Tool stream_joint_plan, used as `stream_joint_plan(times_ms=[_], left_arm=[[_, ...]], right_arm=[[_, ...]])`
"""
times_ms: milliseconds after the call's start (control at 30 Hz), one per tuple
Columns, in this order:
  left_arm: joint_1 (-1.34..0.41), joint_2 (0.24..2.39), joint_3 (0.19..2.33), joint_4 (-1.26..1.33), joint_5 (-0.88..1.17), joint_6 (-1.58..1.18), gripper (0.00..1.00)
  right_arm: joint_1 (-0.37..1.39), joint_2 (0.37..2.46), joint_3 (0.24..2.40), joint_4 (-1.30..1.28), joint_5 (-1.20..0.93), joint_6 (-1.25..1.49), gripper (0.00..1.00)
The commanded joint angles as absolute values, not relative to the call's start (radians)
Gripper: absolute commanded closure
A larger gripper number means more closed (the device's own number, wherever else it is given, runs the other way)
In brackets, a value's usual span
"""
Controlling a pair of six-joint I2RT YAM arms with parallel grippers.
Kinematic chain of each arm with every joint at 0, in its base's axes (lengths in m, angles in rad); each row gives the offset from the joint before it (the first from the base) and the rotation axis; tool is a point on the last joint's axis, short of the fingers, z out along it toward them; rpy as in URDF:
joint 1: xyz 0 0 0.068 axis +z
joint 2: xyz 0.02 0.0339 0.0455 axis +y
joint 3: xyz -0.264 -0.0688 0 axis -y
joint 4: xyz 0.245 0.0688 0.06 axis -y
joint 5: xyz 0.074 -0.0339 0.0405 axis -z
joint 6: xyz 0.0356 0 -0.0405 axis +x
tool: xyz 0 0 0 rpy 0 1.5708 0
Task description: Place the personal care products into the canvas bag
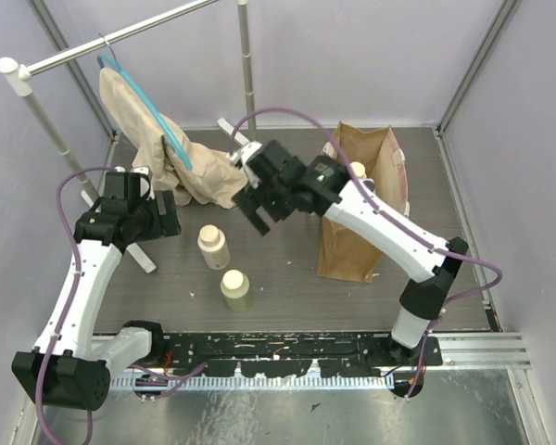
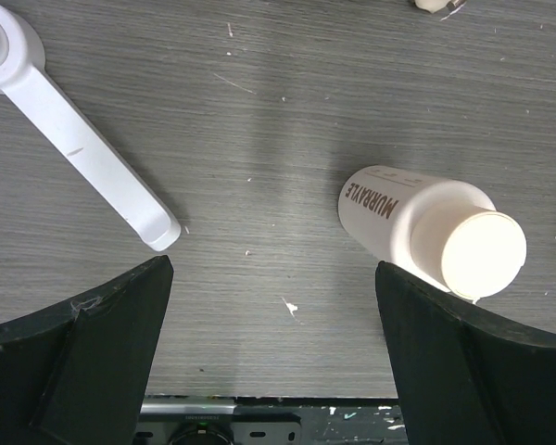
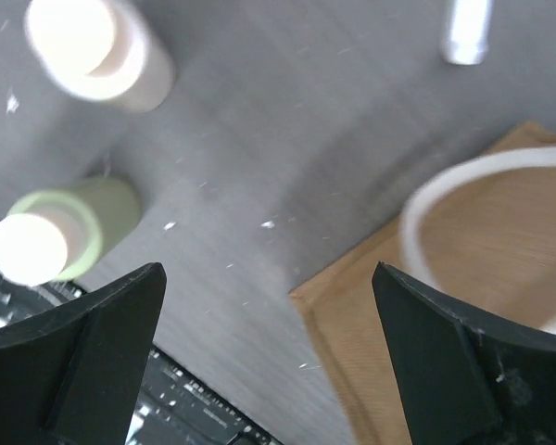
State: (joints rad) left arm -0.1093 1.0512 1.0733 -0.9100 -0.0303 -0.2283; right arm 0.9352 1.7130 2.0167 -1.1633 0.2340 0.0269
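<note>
A: Item one, nearest the arm bases?
B: Yellowish bottle (image 1: 236, 289), upright on the bench (image 1: 287, 269), wide cap up. Just beyond it is the cream bottle (image 1: 213, 247), also upright, near but not touching.
A: Pincers?
B: Left pincer (image 2: 271, 278): fingers apart, empty, above the bench between a white rack foot (image 2: 74, 139) and the cream bottle. That bottle sits off-centre, close by the right-hand finger. Right pincer (image 3: 269, 273): fingers apart, empty, above the bench between the two bottles and the bag (image 1: 347, 250).
A: Bag?
B: Upright, right of centre, mouth open, pale strap (image 3: 482, 167) looped at the rim. A pale round shape shows at the mouth; it is the cap of a bottle inside.
A: Farthest?
B: Beige cloth (image 1: 204, 176) on a blue hanger (image 1: 162, 130).
A: Hazards?
B: Both arms crowd the cream bottle, so a clash looks possible. If the left pincer closes here, it would likely meet only air. The bag looks soft, so a forearm brushing it or a finger snagging the strap could topple it.
</note>
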Motion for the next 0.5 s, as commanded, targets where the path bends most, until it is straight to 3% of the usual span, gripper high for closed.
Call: stream_joint_plan(times_ms=[0,267,467], left_arm=[[-0.107,1.054,1.046,-0.89,-0.021,-0.231,0.02],[-0.107,1.067,1.029,-0.865,-0.049,-0.235,0.02],[-0.107,1.061,1.029,-0.873,-0.062,-0.226,0.02]], right_arm=[[1.044,1.647,1.905,-1.037,0.122,0.025,0.0],[1.205,1.695,1.834,-0.97,0.045,0.067,0.0],[1.23,1.749,1.81,-0.967,0.0,0.088,0.0]])
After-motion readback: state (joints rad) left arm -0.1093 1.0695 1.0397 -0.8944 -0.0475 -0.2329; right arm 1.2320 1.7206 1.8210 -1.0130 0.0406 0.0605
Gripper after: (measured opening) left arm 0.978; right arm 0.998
